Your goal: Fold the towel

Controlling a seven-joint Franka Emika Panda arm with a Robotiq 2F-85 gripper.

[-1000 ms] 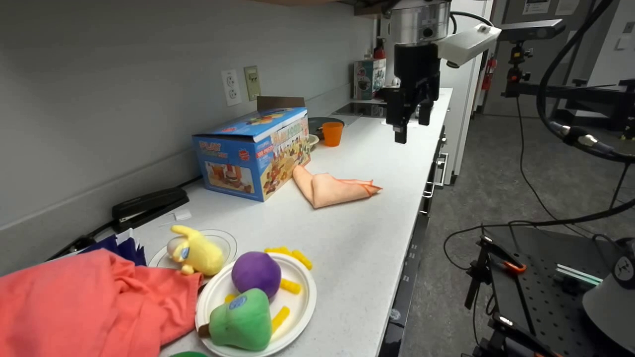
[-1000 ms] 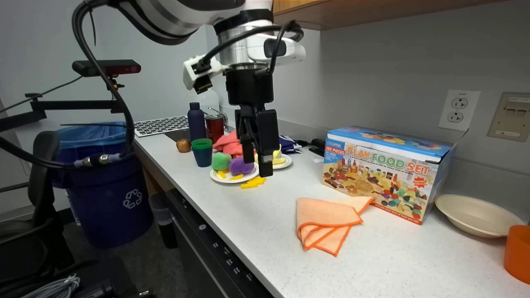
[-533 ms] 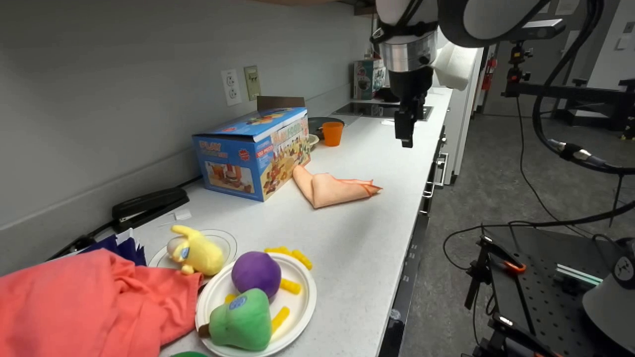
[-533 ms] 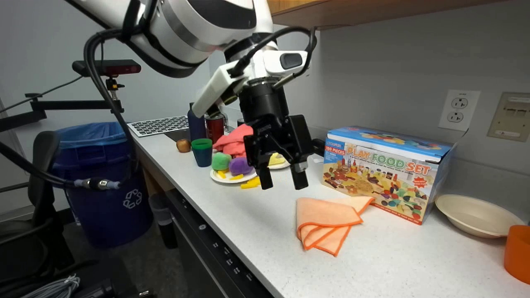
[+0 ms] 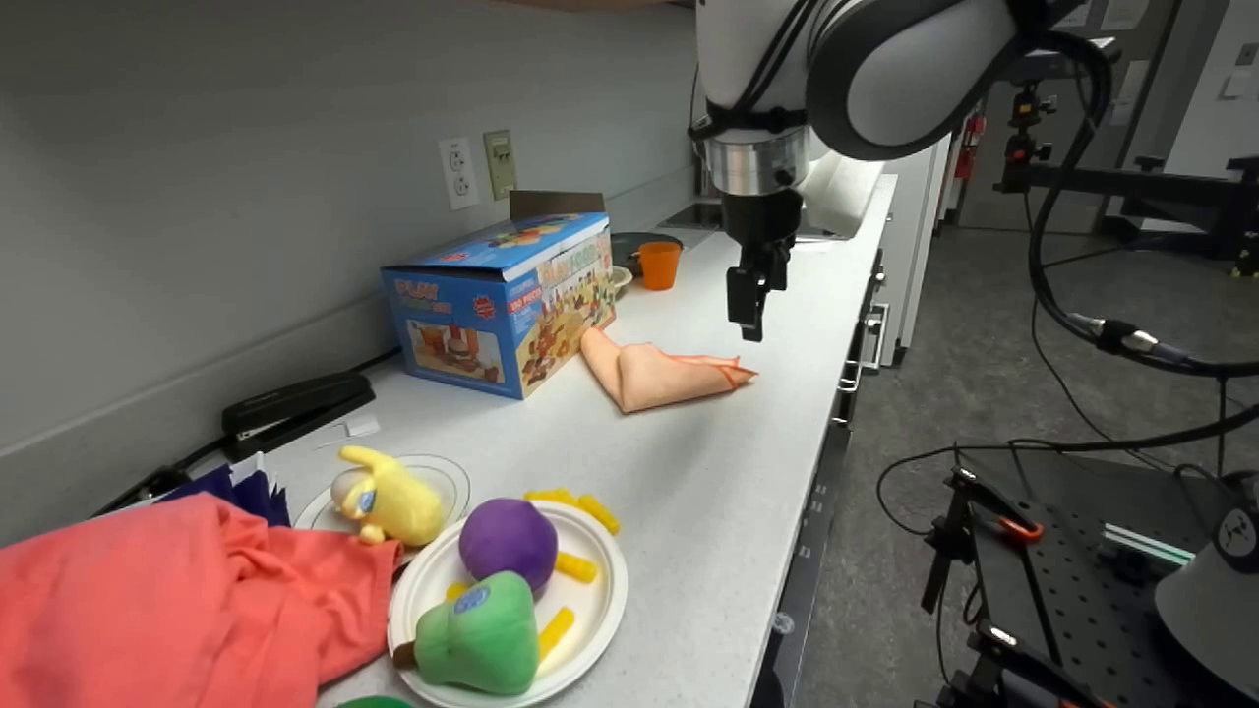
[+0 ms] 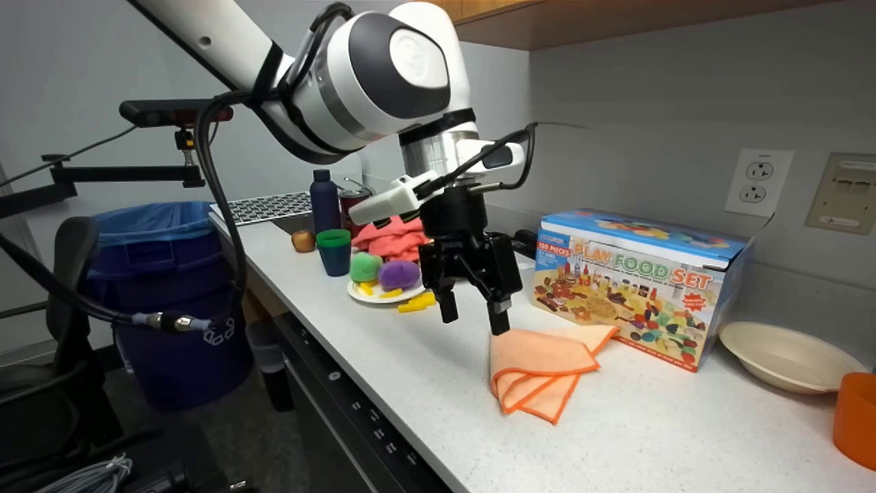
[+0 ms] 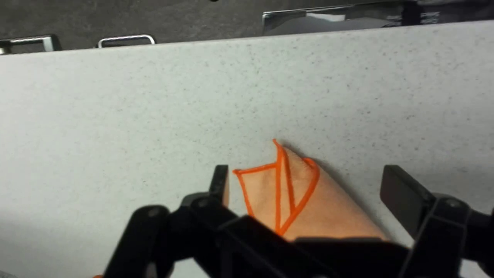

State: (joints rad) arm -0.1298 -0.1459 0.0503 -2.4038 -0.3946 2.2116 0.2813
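While our white arm [image 6: 410, 58] stands bent, we hold our black, downturned gripper [image 6: 474, 317] spread above the peach-orange cloth towel [image 6: 540, 352], folded on the white countertop [image 6: 636, 438] beside the blue cardboard box [image 6: 623, 291].

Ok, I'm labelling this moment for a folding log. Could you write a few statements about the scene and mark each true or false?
1. The towel lies on the counter. True.
2. The towel is spread completely flat. False: it is folded, layers overlapping.
3. The gripper is open. True.
4. The green pear and purple toy share a white plate. True.
5. That plate touches the towel. False: they are apart.
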